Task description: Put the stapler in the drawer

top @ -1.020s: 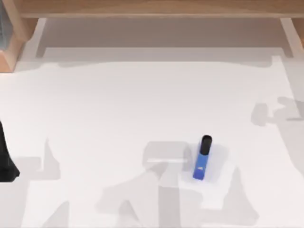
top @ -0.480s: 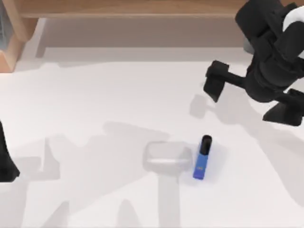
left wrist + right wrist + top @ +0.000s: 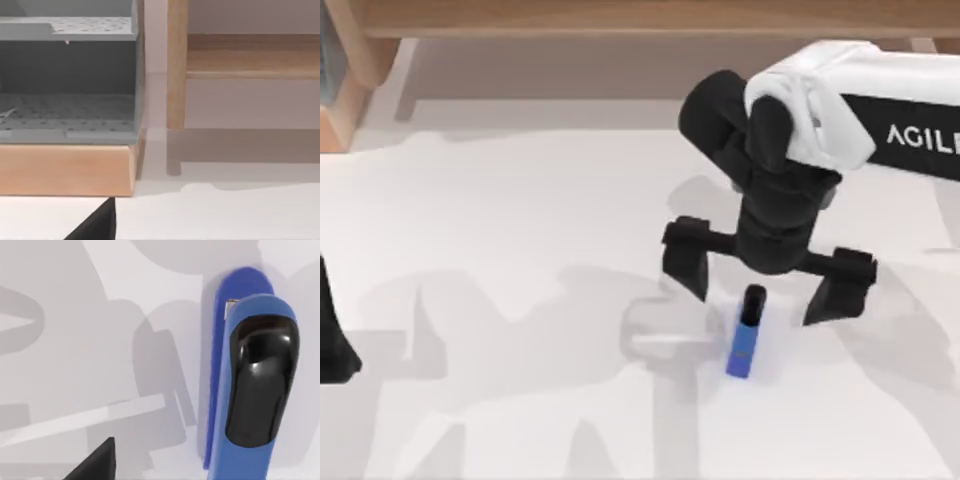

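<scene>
The right gripper [image 3: 766, 285] hangs spread wide over the black end of the stapler [image 3: 744, 337], which lies flat on the table [image 3: 520, 220]. Best to centre further along the blue body, lower squarely, then close. The left arm [image 3: 332, 340] sits parked far from the stapler.

White right arm [image 3: 860, 110] (lettered AGIL), black end effector [image 3: 768, 283]
</scene>
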Controlling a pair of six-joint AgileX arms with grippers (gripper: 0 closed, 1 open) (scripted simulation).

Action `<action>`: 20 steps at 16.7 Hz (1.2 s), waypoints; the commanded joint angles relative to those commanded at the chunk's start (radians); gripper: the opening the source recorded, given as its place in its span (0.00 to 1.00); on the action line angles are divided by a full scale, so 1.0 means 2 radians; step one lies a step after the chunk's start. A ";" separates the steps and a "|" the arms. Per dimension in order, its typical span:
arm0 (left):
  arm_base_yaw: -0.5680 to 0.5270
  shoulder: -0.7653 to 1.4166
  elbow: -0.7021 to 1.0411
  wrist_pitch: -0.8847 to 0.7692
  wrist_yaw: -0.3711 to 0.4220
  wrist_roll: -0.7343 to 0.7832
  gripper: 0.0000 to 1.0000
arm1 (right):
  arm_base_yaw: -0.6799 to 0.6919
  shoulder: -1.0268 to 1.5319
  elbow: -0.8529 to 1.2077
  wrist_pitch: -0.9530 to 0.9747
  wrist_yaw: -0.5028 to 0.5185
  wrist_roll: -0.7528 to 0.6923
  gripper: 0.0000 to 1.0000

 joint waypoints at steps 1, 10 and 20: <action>0.000 0.000 0.000 0.000 0.000 0.000 1.00 | 0.000 0.000 0.000 0.000 0.000 0.000 1.00; 0.000 0.000 0.000 0.000 0.000 0.000 1.00 | 0.000 0.026 -0.040 0.069 0.000 0.000 1.00; 0.000 0.000 0.000 0.000 0.000 0.000 1.00 | 0.001 0.035 -0.052 0.087 0.000 0.001 0.70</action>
